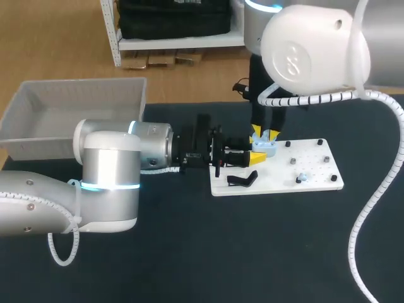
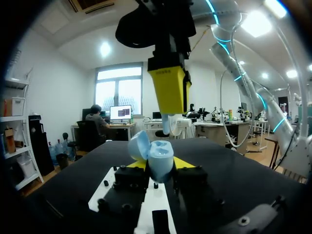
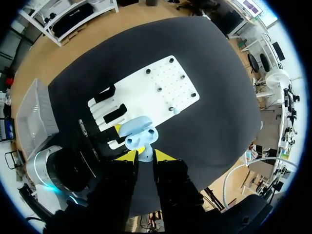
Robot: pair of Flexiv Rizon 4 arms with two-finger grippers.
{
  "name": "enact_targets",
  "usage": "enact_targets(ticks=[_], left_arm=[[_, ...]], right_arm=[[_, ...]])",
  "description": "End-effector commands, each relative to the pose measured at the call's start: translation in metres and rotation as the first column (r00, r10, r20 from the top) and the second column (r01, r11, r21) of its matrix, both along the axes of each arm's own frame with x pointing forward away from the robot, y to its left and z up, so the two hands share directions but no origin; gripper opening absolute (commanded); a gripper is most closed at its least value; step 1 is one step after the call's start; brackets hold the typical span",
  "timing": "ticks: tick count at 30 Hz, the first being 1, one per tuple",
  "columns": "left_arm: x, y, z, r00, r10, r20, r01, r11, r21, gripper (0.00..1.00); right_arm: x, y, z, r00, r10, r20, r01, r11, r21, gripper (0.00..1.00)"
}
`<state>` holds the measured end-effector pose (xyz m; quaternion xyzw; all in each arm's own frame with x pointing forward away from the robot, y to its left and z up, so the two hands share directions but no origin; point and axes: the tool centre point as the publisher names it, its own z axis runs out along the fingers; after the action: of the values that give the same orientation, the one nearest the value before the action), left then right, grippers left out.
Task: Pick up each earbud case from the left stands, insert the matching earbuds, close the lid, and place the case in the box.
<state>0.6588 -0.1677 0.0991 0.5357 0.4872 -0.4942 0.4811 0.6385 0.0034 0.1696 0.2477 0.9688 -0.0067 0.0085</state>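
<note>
Head view: left gripper [image 1: 257, 158] comes in from the left over the near-left part of the white board [image 1: 315, 165], jaws closed on the light blue earbud case [image 1: 265, 149], which is held just above the board. Right gripper [image 1: 264, 133] hangs straight down over the case, yellow tips just above it. Black stands [image 1: 243, 180] sit on the board's left end and a second earbud [image 1: 302, 177] lies on its right part. Grey box [image 1: 69, 110] is at the far left of the dark tabletop [image 1: 189, 252], well apart from the board. Left wrist view: left gripper [image 2: 161, 165] has a yellow tip on each side of the earbud case [image 2: 156, 156], lid open and tilted to one side. Right gripper [image 2: 170, 105] is directly above, with a pale earbud [image 2: 166, 126] at its tip, just over the open case. Right wrist view: right gripper [image 3: 145, 157], jaws nearly together, pinches the earbud [image 3: 145, 154], which touches or almost touches the open earbud case [image 3: 139, 131]. Beyond it are the white board [image 3: 146, 92], black stands [image 3: 105, 95] and second earbud [image 3: 175, 110]; the grey box [image 3: 30, 119] is off to the side.
</note>
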Motion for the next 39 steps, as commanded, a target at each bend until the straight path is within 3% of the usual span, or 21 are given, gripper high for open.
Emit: enact_targets(ticks=[1,39], left_arm=[[0.0008,0.0001,-0.0004,1.000,-0.002,-0.001,0.002,1.000,-0.001,0.00],[0.0008,0.0001,-0.0004,1.000,-0.002,-0.001,0.002,1.000,-0.001,0.00]], right_arm=[[0.0023,-0.0004,-0.0010,1.000,-0.006,-0.006,0.006,1.000,-0.002,0.00],[0.0078,-0.0059,-0.0099,0.999,-0.027,-0.031,0.027,1.000,0.006,0.00]])
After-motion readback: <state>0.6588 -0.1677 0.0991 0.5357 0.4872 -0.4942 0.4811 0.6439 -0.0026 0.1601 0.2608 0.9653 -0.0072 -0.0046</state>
